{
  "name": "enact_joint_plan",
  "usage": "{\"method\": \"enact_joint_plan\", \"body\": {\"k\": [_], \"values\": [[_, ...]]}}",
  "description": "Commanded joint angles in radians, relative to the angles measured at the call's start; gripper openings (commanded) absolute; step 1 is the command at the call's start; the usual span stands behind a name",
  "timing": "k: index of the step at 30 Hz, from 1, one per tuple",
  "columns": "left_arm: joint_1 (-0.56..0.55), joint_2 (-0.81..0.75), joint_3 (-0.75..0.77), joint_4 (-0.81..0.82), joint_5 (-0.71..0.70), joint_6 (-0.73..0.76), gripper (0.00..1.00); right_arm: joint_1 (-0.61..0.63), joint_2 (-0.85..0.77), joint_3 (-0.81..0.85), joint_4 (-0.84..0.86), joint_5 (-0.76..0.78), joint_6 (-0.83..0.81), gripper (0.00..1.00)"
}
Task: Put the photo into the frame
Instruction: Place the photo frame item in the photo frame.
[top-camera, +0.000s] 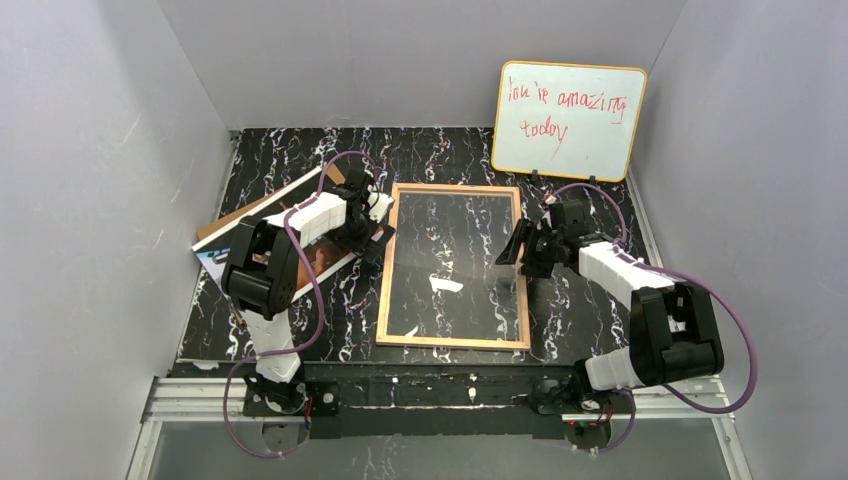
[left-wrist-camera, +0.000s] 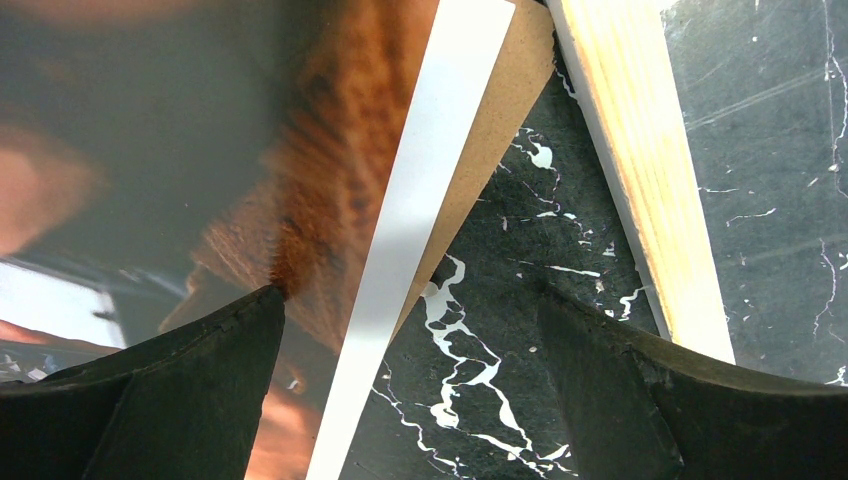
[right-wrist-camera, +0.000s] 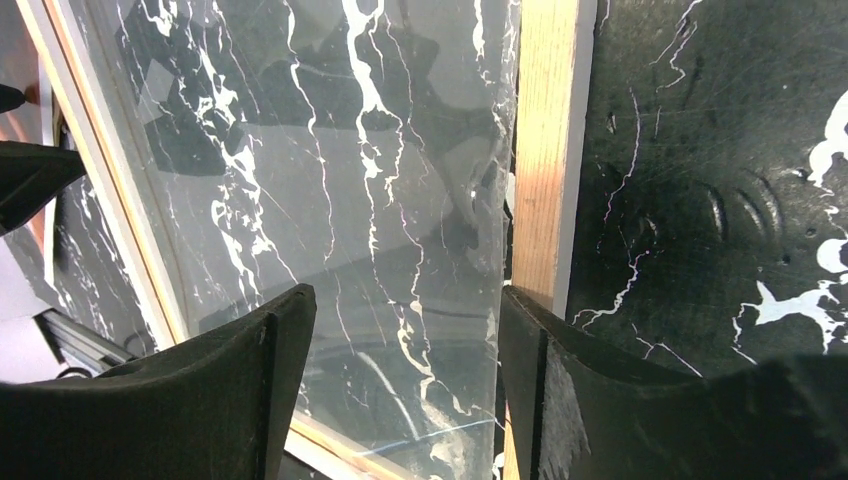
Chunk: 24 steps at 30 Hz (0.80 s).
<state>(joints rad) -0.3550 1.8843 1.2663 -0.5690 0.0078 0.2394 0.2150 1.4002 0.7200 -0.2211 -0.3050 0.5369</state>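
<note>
The black marble-veined table (top-camera: 600, 300) takes up the floor of the booth, and the frame (top-camera: 387, 265) lies flat in the middle of it, tan wood side up, the marble showing through its clear pane (top-camera: 450, 240). Propped at the back right is a whiteboard (top-camera: 568, 120) with an orange rim and red handwriting.

To the left of the frame is the photo (left-wrist-camera: 200, 150), turned askew to it and partly hidden under the left arm. It rests on a plain brown backing board (left-wrist-camera: 500, 110), whose corner pokes out past the photo's white border (left-wrist-camera: 420, 200) and comes just beside the frame's left rail. The photo is outside the frame, not in it.

The left gripper (left-wrist-camera: 410, 300) hangs low over the photo's right edge with its jaws spread wide and nothing between them, one finger over the glossy print and the other over bare table. The right gripper (right-wrist-camera: 405, 295) sits at the frame's right rail, jaws parted and grasping nothing — one finger above the pane, the other at the wooden rail.
</note>
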Motion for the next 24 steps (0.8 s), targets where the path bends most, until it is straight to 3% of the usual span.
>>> {"method": "enact_joint_plan", "body": {"k": [1,15,24], "values": [[0.007,0.032,-0.051,-0.040,0.006,0.019,0.95,0.007,0.003,0.053,-0.027,0.051,-0.028,0.75],[0.007,0.040,-0.037,-0.040,0.016,0.013,0.95,0.013,0.035,0.027,-0.010,0.002,-0.007,0.75],[-0.021,0.085,-0.019,-0.017,0.024,-0.008,0.95,0.017,0.012,-0.011,0.057,-0.113,0.058,0.75]]}}
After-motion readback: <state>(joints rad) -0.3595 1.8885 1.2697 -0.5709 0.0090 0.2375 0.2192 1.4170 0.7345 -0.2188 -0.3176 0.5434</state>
